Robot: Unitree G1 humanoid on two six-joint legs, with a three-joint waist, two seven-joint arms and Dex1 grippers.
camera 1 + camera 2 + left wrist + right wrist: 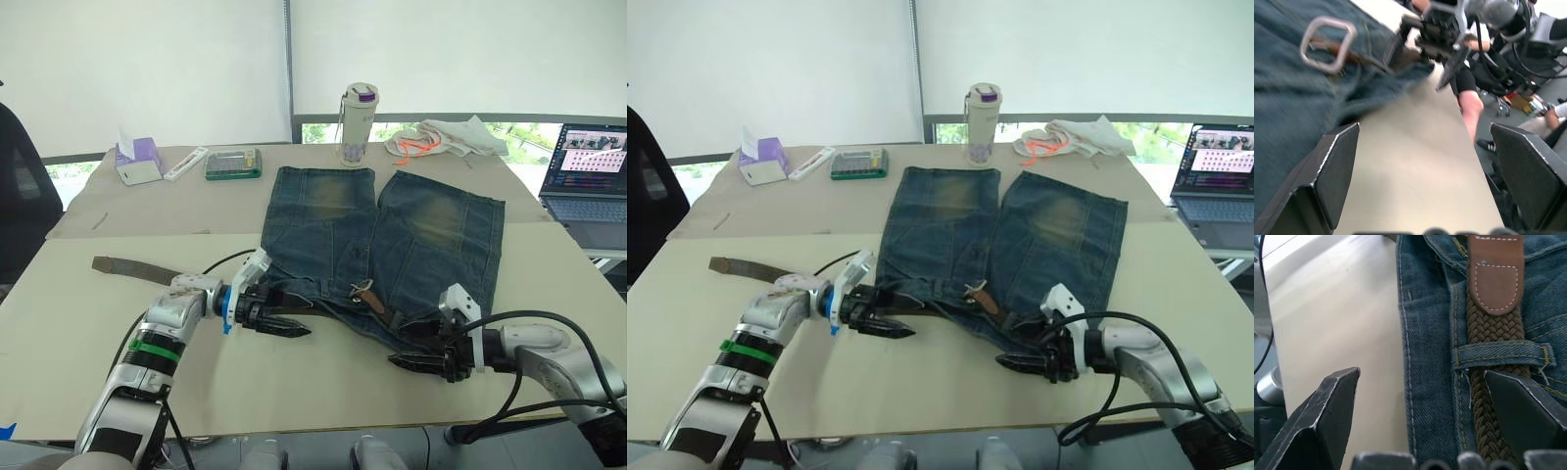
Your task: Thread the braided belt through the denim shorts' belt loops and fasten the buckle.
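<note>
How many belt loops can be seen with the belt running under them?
1 clearly: a belt loop crossing the braided belt on the denim shorts, just below the belt's leather tip, in the right wrist view. Others along the waistband may be hidden or too small to tell.

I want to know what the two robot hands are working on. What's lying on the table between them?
Between the left gripper and right gripper, the head views show the denim shorts, waistband nearest, with the braided belt and its buckle.

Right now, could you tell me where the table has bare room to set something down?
Bare: the near edge between the left gripper and right gripper, and the right side beyond the denim shorts. Crowded: the far edge, around the bottle and tissue box.
</note>
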